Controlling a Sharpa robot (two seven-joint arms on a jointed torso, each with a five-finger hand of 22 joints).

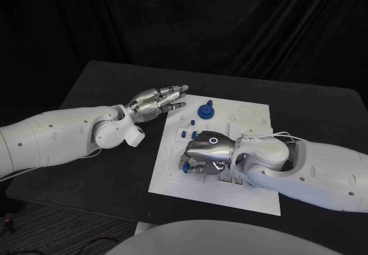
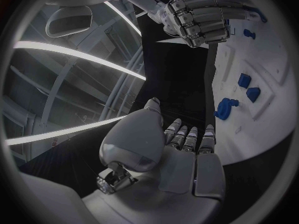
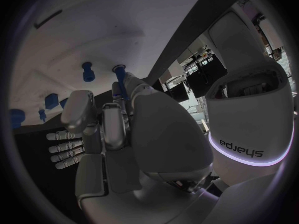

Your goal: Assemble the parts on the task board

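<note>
Right hand (image 1: 206,157): low on task board (image 1: 253,119), pinching blue pin (image 3: 120,79).
Left hand (image 1: 157,102): released, fingers extended, board's 10 o'clock corner.

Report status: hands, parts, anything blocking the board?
Left hand open, hovering at the board's far left corner. Right hand down on the board, fingers at a blue peg; grip unclear. Blue knob stands free. Nothing blocking.
</note>
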